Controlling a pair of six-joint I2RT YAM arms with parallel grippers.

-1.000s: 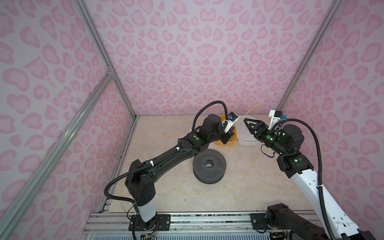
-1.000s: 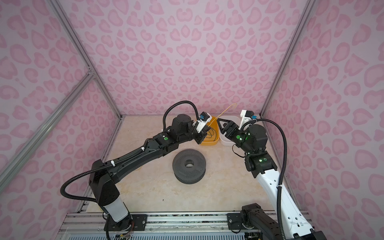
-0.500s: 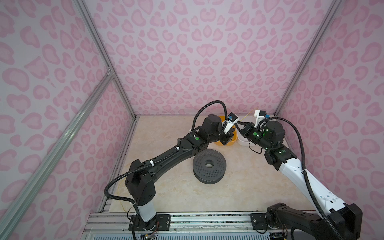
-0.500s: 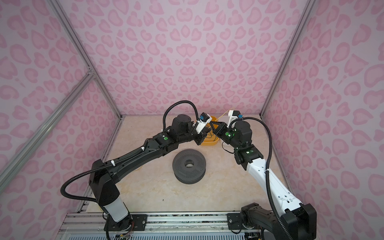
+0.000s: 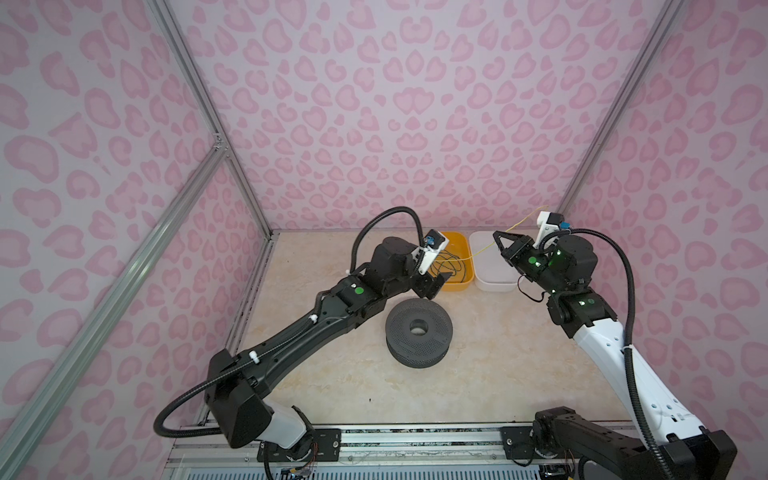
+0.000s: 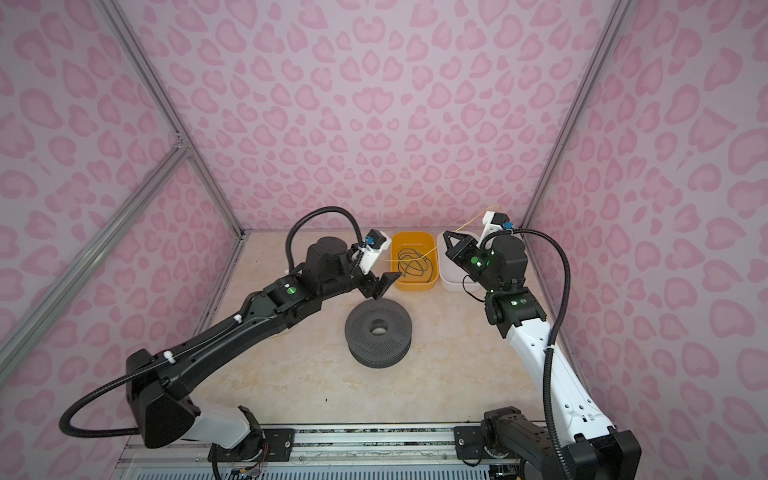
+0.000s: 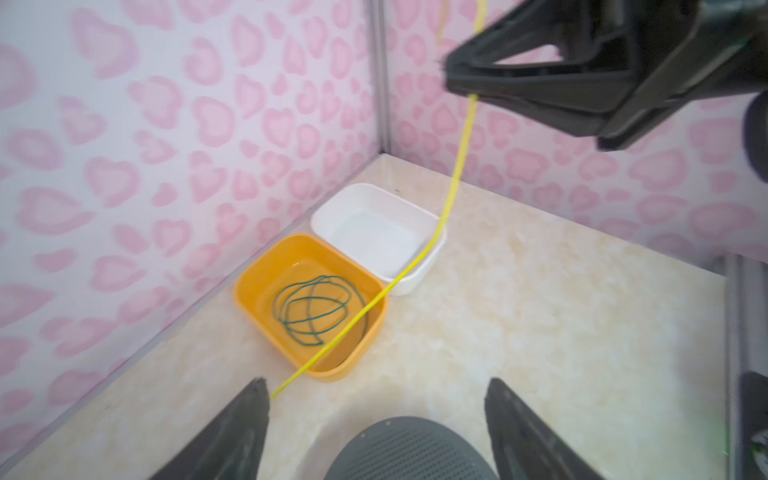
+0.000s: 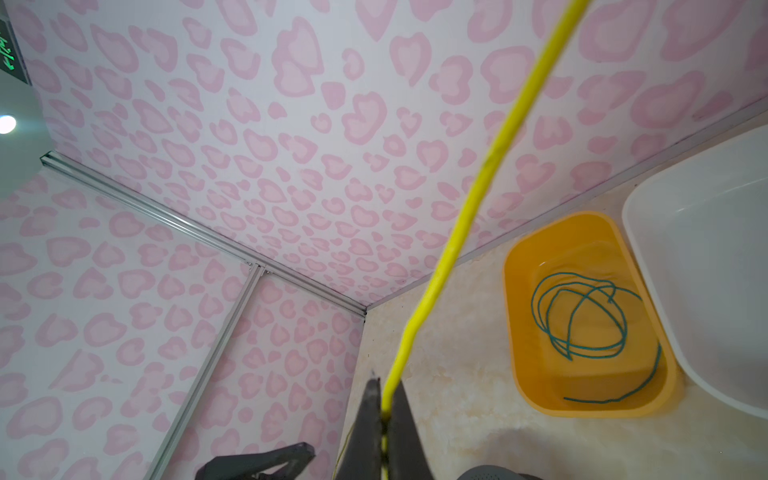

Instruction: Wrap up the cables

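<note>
Fingers [image 8: 365, 419] of the right gripper [image 8: 385, 386] pinch the yellow cable [image 8: 469, 208], the left gripper [image 7: 376, 386] gapes open; next it likely needs winding round the spool [image 5: 436, 332].

The left gripper [image 7: 376, 384] is held high with jaws spread wide. The right gripper [image 8: 384, 390] sits higher, jaws pinched on the yellow cable [image 8: 469, 208].

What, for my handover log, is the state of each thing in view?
right gripper, shut on the yellow cable.
left gripper, open, holding nothing.
yellow cable, lifted, stretched above the orange bin.
green cable, loosely coiled.
orange bin, holds the green cable.
white bin, empty.
spool, lying flat, hole up.
</note>
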